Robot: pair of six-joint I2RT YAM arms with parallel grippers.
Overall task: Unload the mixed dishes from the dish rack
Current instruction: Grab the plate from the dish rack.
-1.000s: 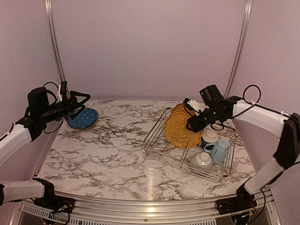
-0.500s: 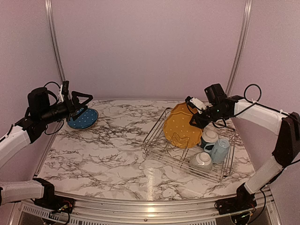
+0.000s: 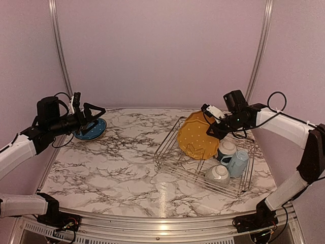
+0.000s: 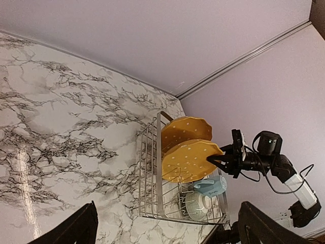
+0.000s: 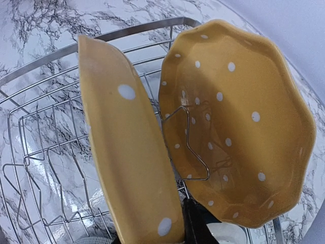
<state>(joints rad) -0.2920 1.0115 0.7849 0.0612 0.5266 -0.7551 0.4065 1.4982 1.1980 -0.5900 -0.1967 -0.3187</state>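
The dish rack [image 3: 175,161] stands on the right of the marble table. Two yellow dotted plates stand in it. My right gripper [image 3: 209,125] is shut on the upper rim of the front yellow plate [image 3: 197,140], which shows edge-on in the right wrist view [image 5: 127,152] beside the second yellow plate [image 5: 238,117]. A light blue mug [image 3: 237,161] and two small bowls [image 3: 218,174] [image 3: 226,148] lie in the rack's right part. The blue dotted plate [image 3: 90,131] lies flat at far left. My left gripper [image 3: 99,116] is open and empty well above the table. The cream plate is out of view.
The left wrist view looks across the table at the rack [image 4: 152,168], the plates and the mug [image 4: 210,185]. Metal rails run along the back wall corners and the table's near edge [image 3: 162,223]. Purple walls close in on three sides.
My left arm has shifted a little right and forward over the blue plate. My right gripper has moved slightly up and back at the front yellow plate's rim, tilting the plate with it.
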